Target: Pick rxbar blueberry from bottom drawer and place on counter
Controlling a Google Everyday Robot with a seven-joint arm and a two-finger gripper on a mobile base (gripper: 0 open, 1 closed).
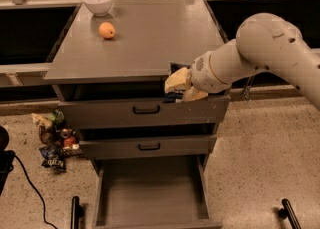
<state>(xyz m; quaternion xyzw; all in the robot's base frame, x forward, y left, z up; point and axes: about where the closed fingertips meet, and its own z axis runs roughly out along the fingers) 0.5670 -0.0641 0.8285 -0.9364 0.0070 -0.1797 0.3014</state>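
gripper (171, 91) clenched on rxbar blueberry (176, 67), level with counter (150, 38) lip; raise above edge first, then reach ahead, set flat (orange (106, 30) far ahead-left)

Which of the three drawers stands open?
The bottom drawer, pulled far out; the top drawer and middle drawer sit nearly shut. The gripper is at the counter's front edge.

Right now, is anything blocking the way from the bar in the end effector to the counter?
Nothing visible. The end effector holds the rxbar blueberry at the front edge of the counter; the orange and bowl sit far back left.
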